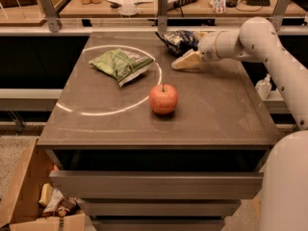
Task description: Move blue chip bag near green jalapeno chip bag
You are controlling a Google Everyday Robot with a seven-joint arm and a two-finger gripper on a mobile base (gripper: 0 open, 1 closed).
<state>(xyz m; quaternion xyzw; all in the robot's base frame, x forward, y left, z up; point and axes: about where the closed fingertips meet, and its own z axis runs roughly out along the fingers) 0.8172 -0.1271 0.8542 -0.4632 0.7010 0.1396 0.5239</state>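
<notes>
Camera view: single frame, looks down on table (pixel 216 114) from the front.
Blue chip bag (pixel 177 39): crumpled, at far edge of table, right of centre, right end at the cream fingertips; not lifted.
Gripper (pixel 183 62): low over table, at right end of blue chip bag, tips aimed left; touching bag or not, cannot tell.
Tool state: apart, though cream tips read as one wedge.
Arm (pixel 250 37): reaches in from right, elbow high, forearm nearly level with table top; probably set low to get under or beside the bag.
Green jalapeno chip bag (pixel 121 64): flat, left of centre, inside bright ring of light; well apart from blue chip bag.
Apple (pixel 163 99): upright, near centre front, between the two bags and nearer the camera; not on the straight line between them, so likely no obstacle.
Step, judged: approach to grasp; carry leftward not yet begun.
Risk, judged: foil may slip or crush; bag sits close to back edge and rail.
Below: shut drawers (pixel 154 184), cardboard box (pixel 29 196) on floor left.
</notes>
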